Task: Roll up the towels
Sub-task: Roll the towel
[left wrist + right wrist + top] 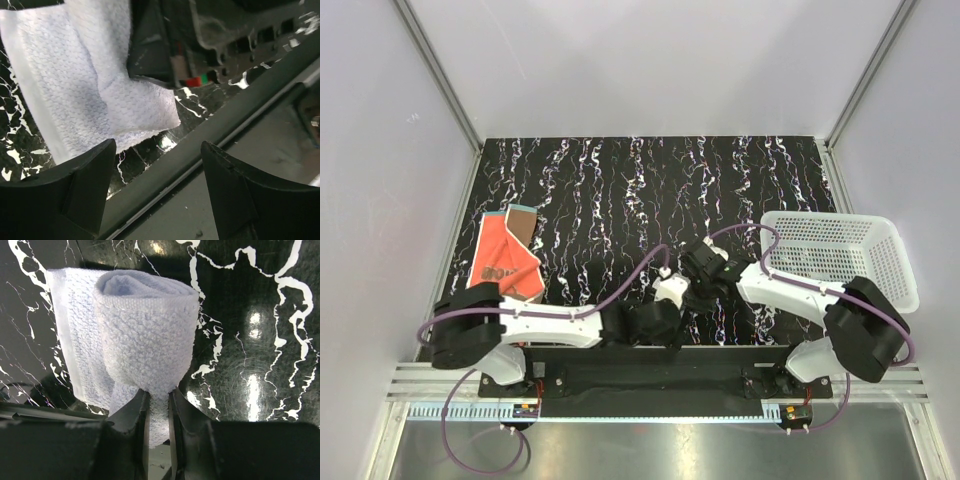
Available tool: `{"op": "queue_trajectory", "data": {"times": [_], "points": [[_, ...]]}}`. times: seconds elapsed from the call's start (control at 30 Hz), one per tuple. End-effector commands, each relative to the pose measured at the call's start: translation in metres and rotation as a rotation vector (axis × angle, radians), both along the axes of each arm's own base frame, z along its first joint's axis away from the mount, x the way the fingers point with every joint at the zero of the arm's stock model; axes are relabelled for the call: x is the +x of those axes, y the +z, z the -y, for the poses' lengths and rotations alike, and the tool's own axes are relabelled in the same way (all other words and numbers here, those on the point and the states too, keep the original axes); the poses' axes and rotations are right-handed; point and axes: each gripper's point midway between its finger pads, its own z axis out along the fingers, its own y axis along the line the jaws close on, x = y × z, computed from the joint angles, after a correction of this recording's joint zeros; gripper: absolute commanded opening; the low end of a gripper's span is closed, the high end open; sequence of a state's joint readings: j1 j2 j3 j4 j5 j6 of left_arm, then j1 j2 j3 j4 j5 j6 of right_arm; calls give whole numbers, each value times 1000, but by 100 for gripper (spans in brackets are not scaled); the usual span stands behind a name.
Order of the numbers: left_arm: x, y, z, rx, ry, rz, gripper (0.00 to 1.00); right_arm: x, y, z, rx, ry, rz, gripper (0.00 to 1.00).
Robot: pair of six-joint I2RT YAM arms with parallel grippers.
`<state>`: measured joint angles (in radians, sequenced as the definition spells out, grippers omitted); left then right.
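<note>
Towel [145, 340], white and rolled, pinched in right tool [159, 402].

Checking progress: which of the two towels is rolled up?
The white towel, coiled and pinched in the right gripper. The orange towel lies unrolled at the table's left edge, untouched.

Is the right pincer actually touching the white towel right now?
Touching. The right wrist view shows the right pincer with both fingers pinching a fold of the partly rolled white towel, no gap on either side.

The white towel [95, 85] runs past the left wrist view's top edge.
</note>
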<state>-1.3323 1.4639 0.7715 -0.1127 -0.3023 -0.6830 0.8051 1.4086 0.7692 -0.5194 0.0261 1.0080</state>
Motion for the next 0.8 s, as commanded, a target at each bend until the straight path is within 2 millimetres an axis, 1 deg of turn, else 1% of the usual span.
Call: {"op": "queue_trajectory", "data": {"times": [0.0,0.03,0.07,0.1,0.13,0.17,0.2,0.37,0.47,0.5,0.53,0.57,0.6,0.63,0.67,0.73,0.77], "points": [[12,6,13,44,43,101,74,1,-3,4,-58,17,3,15],[13,3,11,74,59,119,74,1,-2,3,-55,20,2,15],[15,2,17,91,69,128,74,1,-2,2,-52,22,3,15],[16,0,17,113,79,135,75,1,-1,2,-52,24,6,15],[20,-2,10,154,114,159,74,1,-1,1,-49,24,5,14],[21,-5,9,180,124,171,74,1,0,1,-47,24,5,15],[22,-1,11,183,131,181,75,1,1,1,-46,24,6,15],[32,0,-2,246,208,242,75,0,1,1,-43,27,5,15],[33,-6,-6,277,214,253,77,-1,0,-1,-38,30,-2,15],[33,-6,-1,261,209,251,77,-1,0,-1,-34,32,0,15],[30,-10,-1,264,184,245,76,-1,1,-1,-32,32,0,15],[30,-13,1,258,177,242,75,-1,1,-2,-28,33,-2,15],[30,-13,7,229,175,237,74,-1,1,-3,-23,33,0,15],[26,-18,7,228,155,226,73,-1,2,-4,-17,33,-2,15],[25,-19,9,215,147,219,68,-2,1,-6,-13,37,-7,15],[22,-19,20,166,125,203,63,-2,3,-9,6,38,-5,15],[21,-22,19,162,121,198,58,-1,3,-11,14,40,-6,15]]}}
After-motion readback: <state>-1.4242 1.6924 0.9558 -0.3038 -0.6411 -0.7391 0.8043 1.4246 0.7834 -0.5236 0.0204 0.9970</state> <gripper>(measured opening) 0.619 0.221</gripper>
